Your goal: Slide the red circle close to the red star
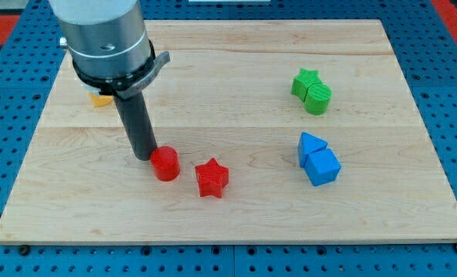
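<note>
The red circle point(165, 164) stands on the wooden board, left of centre near the view's bottom. The red star point(211, 178) lies just to its right and slightly lower, a small gap apart. My tip point(145, 156) is the lower end of the dark rod and sits at the red circle's left side, touching or nearly touching it.
A green star point(306, 80) and a green circle point(318, 98) touch at the view's upper right. A blue triangle point(311, 145) and a blue cube point(321, 166) touch at the right. A yellow block point(100, 98) is mostly hidden behind the arm. The wooden board point(236, 208) ends near the view's bottom.
</note>
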Motion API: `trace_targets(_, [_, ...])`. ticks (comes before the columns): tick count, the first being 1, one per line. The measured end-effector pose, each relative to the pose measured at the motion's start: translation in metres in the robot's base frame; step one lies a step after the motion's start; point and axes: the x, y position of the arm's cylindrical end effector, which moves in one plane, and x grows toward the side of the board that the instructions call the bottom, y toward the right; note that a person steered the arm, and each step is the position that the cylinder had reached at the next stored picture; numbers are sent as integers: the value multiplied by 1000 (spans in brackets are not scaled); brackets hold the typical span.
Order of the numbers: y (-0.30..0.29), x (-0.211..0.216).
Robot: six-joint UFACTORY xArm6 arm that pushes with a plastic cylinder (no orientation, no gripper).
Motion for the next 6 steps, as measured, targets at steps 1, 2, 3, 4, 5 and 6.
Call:
trace_targets(1, [-15, 4])
trace_targets(2, [-20, 28])
trace_targets(3, [-5, 32])
trace_targets(4, [14, 32])
trace_targets(5, [36, 30])
trace_targets(6, [32, 16])
